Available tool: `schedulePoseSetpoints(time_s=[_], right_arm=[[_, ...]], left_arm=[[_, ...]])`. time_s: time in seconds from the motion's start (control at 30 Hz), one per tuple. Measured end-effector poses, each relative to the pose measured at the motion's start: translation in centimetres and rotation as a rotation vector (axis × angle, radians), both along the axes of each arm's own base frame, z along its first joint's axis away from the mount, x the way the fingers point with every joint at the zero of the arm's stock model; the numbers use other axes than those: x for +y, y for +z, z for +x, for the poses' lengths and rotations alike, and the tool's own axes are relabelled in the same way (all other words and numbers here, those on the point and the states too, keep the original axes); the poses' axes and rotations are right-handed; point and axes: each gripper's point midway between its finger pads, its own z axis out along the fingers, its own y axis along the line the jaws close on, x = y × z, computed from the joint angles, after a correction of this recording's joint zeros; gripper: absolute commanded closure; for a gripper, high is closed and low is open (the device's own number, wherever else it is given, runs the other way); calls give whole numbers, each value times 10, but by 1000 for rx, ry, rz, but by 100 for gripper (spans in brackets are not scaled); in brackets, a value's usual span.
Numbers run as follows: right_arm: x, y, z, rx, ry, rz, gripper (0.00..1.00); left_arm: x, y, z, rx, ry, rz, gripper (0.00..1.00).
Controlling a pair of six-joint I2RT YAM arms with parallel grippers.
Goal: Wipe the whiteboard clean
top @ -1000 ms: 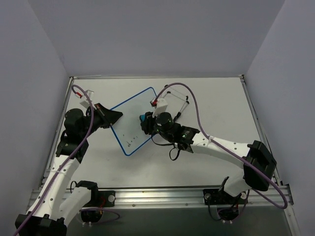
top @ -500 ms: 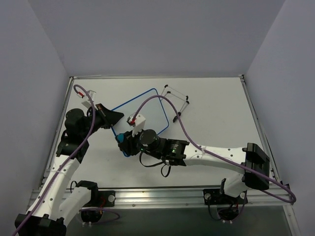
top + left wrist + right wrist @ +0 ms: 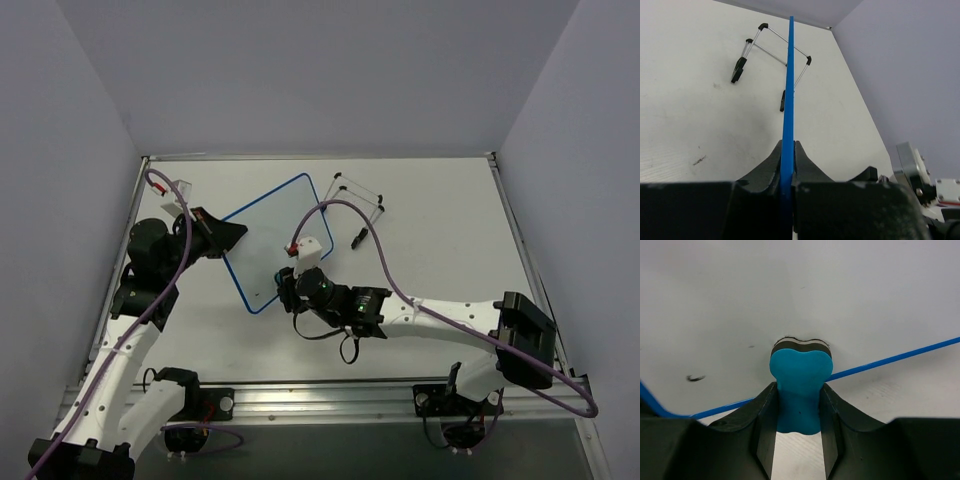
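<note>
White desk (image 3: pixel 450 210) is seen beneath the whiteboard (image 3: pixel 275 235), its rim clenched by the left claw (image 3: pixel 236 236); a blue eraser (image 3: pixel 801 372), grasped by the right claw (image 3: pixel 798 388), is pressed against it

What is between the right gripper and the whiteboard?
A blue bone-shaped eraser, clamped in the right gripper, its felt end against the whiteboard; the right wrist view shows it.

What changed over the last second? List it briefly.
The right gripper, shut on the blue eraser, swept the whiteboard from its right side to its near-left corner, then partway back along the near edge. The left gripper kept clamping the board's left edge; the wire stand did not move.
</note>
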Motion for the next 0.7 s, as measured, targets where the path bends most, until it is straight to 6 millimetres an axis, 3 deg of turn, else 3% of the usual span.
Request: schedulePoseSetpoints(time_s=[0.23,0.4,0.5,0.7], right_arm=[[37,21,-42,-39,124,36,100],[47,35,-48,-61,159,56,100],[40,37,-29,-52,133,69,100],[-12,45,49,-95,-100,57,100]], left_arm=[[-1,3,0,-13,-7,0,98],[-4,6,-2,-13,-26,-22,98],[-3,12,0,-40,-18,-25,98],[-3,15,0,-31,-6,-50,98]])
